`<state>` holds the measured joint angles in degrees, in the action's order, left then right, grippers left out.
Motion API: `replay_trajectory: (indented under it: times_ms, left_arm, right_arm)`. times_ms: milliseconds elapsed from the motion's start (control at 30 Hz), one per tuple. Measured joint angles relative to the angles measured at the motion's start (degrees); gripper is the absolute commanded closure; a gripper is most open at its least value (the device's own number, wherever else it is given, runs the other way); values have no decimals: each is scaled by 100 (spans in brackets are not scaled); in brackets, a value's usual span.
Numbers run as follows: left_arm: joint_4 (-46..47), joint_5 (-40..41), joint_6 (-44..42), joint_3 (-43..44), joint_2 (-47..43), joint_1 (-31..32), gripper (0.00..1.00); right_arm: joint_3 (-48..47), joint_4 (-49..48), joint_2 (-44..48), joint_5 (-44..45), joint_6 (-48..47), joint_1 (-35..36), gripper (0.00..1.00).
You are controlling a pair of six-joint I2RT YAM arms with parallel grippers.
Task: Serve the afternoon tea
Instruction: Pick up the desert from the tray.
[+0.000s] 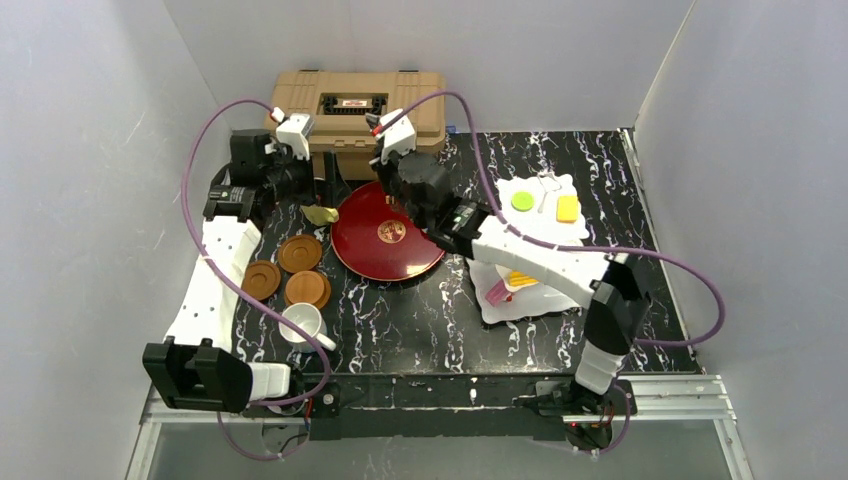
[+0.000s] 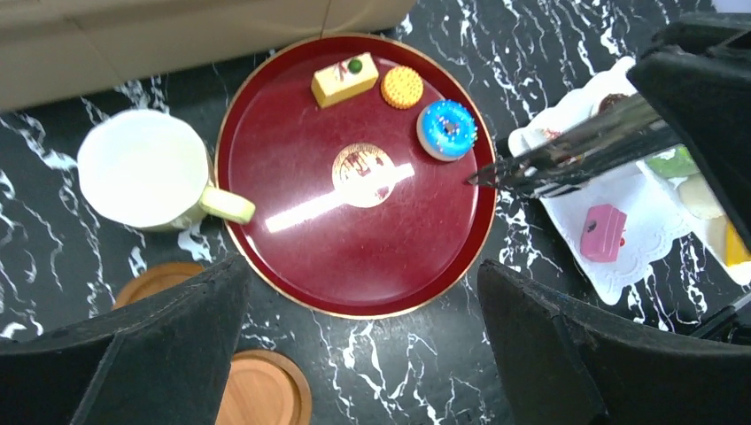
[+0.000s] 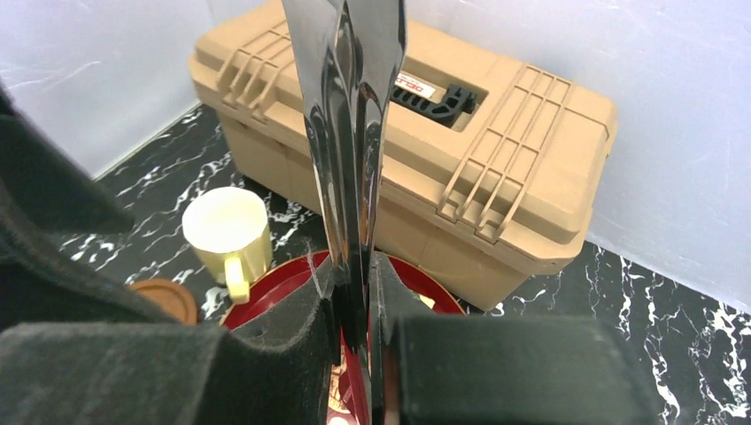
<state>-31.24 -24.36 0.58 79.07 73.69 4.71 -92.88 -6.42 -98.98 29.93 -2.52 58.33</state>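
The tongs [image 3: 347,133] are clamped tight in the right gripper [image 3: 359,305], their tips poised just beside the blue doughnut [image 2: 447,129] on the red tray [image 2: 283,124], near a biscuit [image 2: 402,87] and a yellow cake [image 2: 344,78]. The left gripper [image 2: 367,354] is spread wide and empty above. The doughnut is judged light, glossy and likely slippery, so it is best nipped gently across its outer rim.

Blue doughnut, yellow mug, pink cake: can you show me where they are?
blue doughnut [image 2: 437,135], left wrist view, on the left of its iced ring.
pale-yellow mug [image 2: 146,168], left wrist view, inside its open mouth.
pink cake [image 2: 604,232], left wrist view, on its top face.
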Motion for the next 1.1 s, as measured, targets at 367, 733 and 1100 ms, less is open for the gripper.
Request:
replay_trajectory:
  times_ms: [367,733,1100]
  left_arm:
    - [243,-2,208,-431,2,-240,2]
    - [385,-173,264,-514,4,-310,2]
    - [428,-330,289,-520,7,-310,2]
  right_arm:
    - [461,-2177,-1423,1405,-514,103,88]
    - [1419,-3091,-1495,2129,-750,144,73]
    - [1635,-3495,-1357,2326,-979,144,48]
